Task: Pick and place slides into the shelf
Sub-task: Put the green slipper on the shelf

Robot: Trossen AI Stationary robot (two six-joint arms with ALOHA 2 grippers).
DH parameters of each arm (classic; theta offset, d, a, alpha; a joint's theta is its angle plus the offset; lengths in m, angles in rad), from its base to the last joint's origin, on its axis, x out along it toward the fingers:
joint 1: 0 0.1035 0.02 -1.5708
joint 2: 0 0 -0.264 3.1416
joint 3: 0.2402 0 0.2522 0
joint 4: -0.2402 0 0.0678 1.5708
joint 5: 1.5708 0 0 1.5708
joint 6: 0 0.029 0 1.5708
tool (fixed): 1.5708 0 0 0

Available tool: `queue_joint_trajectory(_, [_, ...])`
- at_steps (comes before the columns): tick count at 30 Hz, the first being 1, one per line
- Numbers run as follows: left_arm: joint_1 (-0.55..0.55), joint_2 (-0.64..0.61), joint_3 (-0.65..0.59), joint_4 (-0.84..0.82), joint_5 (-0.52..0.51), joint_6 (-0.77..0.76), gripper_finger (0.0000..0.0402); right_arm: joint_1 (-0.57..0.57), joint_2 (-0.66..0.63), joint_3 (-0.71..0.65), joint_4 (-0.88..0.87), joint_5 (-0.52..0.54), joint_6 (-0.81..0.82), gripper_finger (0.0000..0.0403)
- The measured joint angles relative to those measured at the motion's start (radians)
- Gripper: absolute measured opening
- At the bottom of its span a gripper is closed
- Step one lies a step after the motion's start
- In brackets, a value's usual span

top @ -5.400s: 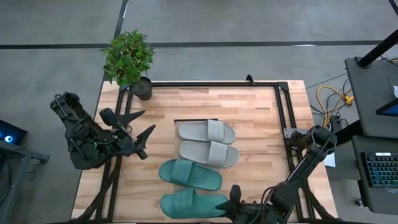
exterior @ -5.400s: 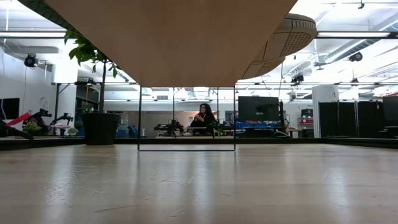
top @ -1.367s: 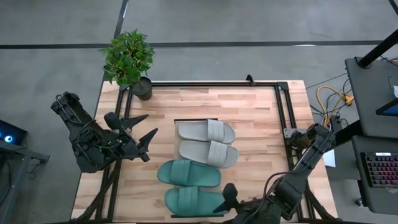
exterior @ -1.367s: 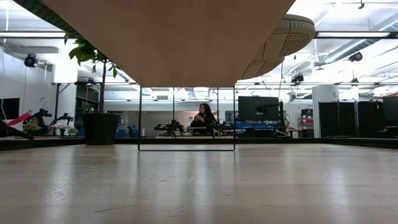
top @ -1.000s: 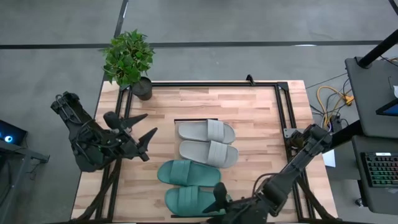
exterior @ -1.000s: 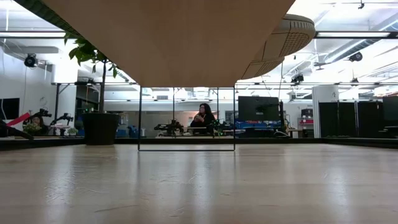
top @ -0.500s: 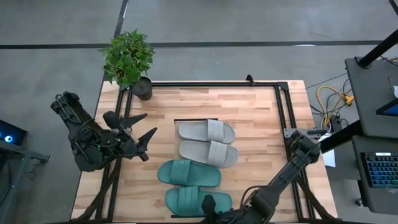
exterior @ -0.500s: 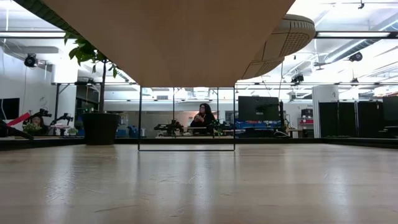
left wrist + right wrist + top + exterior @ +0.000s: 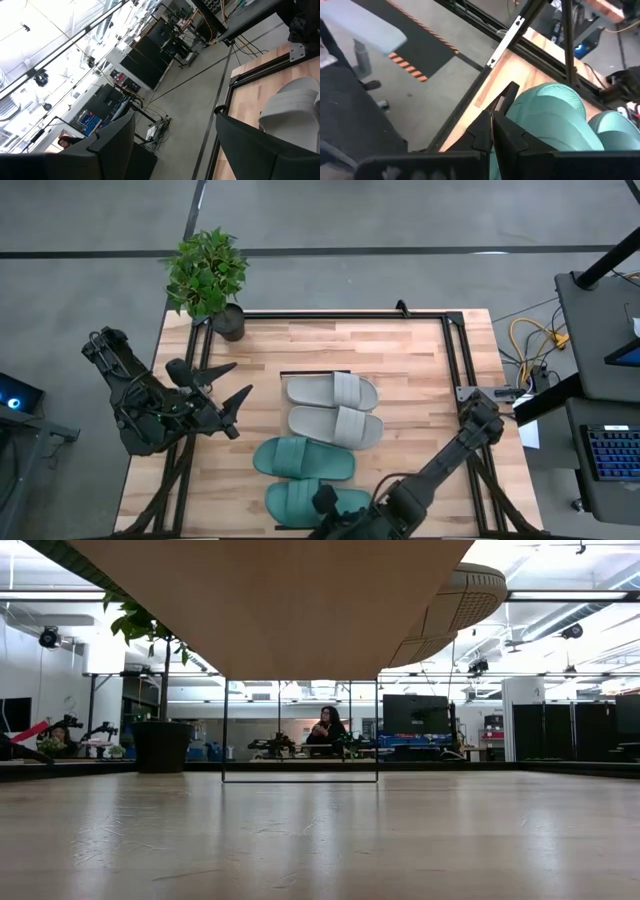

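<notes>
Hugging table's near edge, right gripper (image 9: 322, 502) closed beside teal slide (image 9: 318, 503)

my work surface is a butcher-block tabletop (image 9: 420, 380) of short pale wood staves, ringed by a thin black metal frame (image 9: 452, 370). four rubbery one-strap slides lie flat on a raised wooden shelf above it in a column near the middle, all lengthwise across the table. the two light grey slides (image 9: 333, 392) (image 9: 336, 426) sit side by side, touching, on the far half. the two teal-green slides (image 9: 303, 459) (image 9: 318, 503) lie just beside them on the near half, the nearest one close to the table's front edge. at the far left corner stands a leafy green plant in a dark pot (image 9: 227, 321).
</notes>
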Motion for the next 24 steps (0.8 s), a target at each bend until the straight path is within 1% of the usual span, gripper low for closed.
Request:
queue_joint_trajectory(2, [0.0,0.0,0.0,0.0,0.0,0.0,0.0262,-0.009,0.0,-0.001,0.005,-0.032,0.008,0.0009])
queue_joint_trajectory(5, [0.0,0.0,0.0,0.0,0.0,0.0,0.0262,-0.013,0.0,-0.004,0.003,-0.05,0.02,0.0009])
queue_joint_trajectory(15, [-0.001,0.0,-0.002,0.0,0.0,0.0,0.0262,-0.034,0.0,-0.009,-0.087,-0.055,0.061,0.0008])
queue_joint_trajectory(24, [0.0,0.0,-0.002,0.0,0.0,-0.001,0.0262,-0.04,-0.002,-0.009,-0.133,-0.096,0.085,0.0008])
